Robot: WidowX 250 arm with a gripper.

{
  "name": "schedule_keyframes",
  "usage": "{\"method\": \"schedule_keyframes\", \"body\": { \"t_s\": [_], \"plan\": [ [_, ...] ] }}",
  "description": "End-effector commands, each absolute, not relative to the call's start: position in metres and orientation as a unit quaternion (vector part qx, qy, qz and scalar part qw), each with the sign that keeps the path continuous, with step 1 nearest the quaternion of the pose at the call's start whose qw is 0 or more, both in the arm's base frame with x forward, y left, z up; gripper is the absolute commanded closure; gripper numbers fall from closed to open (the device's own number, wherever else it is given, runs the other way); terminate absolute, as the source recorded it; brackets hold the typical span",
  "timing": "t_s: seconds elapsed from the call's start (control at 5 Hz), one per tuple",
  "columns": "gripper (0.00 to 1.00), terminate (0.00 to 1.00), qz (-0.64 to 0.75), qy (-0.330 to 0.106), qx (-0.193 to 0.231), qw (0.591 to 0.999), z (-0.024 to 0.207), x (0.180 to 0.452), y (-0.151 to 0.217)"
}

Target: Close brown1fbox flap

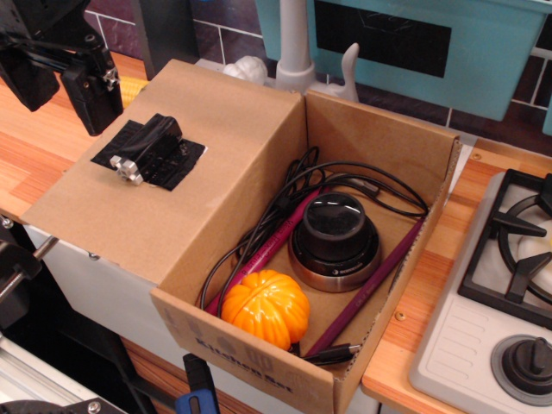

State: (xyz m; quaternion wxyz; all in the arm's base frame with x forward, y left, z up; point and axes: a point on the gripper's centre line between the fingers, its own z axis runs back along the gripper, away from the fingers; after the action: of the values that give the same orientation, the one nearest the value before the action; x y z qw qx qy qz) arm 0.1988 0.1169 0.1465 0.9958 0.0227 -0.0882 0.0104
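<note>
The brown1fbox [285,362] is a brown corrugated cardboard carton, open at the top, with dark "Kitchen Set" lettering along its near side wall. It sits down and to the right of the tool [86,82], its inside lined with plain brown card. Its flap [172,181] is a wide rectangular cardboard panel, folded outward from the carton's left wall and lying roughly level, plain face up. A black tape patch on that face carries a small black knob with a silver tip. The flap's far left corner lies to the right of the tool, apart from it.
</note>
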Motion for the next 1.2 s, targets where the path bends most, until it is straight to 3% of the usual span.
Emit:
{"method": "schedule_keyframes", "body": {
  "t_s": [0.0,0.2,0.4,0.8,1.0],
  "plan": [
    [0.00,0.00,0.010,-0.088,0.023,0.996,0.146,0.199,0.117],
    [0.00,0.00,-0.009,-0.087,-0.018,0.996,0.136,0.195,0.138],
    [0.00,0.00,-0.022,-0.092,-0.053,0.994,0.130,0.215,0.153],
    [0.00,0.00,-0.028,-0.076,-0.166,0.983,0.110,0.227,0.175],
    [0.00,0.00,-0.026,-0.074,-0.189,0.979,0.101,0.225,0.180]
  ]
}}
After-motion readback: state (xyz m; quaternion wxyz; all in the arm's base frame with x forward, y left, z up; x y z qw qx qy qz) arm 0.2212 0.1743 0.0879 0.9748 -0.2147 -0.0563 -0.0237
